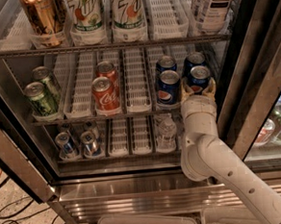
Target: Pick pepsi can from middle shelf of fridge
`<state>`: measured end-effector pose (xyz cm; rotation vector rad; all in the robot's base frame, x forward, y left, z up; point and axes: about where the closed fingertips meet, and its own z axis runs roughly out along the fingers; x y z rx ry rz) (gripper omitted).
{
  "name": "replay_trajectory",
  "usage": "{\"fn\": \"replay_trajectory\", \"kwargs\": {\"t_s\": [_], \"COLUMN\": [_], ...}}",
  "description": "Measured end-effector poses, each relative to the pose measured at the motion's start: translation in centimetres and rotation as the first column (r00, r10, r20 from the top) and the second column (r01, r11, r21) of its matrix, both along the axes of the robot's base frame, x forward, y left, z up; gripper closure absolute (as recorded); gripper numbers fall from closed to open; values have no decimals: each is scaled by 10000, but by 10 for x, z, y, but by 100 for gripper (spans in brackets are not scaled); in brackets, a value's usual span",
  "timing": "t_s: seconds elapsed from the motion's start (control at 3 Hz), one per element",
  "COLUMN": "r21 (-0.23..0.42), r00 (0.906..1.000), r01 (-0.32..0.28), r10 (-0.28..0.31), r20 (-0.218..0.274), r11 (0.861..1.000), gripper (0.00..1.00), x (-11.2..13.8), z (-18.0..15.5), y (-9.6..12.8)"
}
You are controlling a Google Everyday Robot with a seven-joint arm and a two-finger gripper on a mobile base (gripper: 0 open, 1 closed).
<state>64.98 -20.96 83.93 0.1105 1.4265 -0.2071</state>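
Several blue pepsi cans stand in two lanes at the right of the middle shelf (pixel 136 87) of the fridge (pixel 136 187). My gripper (pixel 197 87), on a white arm reaching up from the lower right, is at the front right pepsi can (pixel 199 76). Its yellowish fingers (pixel 185 90) stand on either side of that can's lower half, closed on it. The can stands upright on the shelf. Another pepsi can (pixel 168 87) stands just left of it, and two more stand behind them.
Two red Coca-Cola cans (pixel 104 93) and two green cans (pixel 39 98) share the shelf to the left. Tall 7UP cans (pixel 86 11) stand on the rack above; small cans (pixel 65 142) and a water bottle (pixel 166 131) below. The dark door edge (pixel 253 67) stands close on the right.
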Motion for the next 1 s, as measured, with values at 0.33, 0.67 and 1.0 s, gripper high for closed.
{"fn": "replay_trajectory", "kwargs": {"t_s": [0.33,0.67,1.0], "r21": [0,-283,-1079], "r00": [10000,9988,9876], "r01": [-1,-421,-1068], "r10": [1,428,1180], "r20": [0,253,1039], "r11": [10000,9987,9884], "gripper": [100,100,100], "x": [0,-3,-19], "z": [0,17,60], "y": [0,2,5]}}
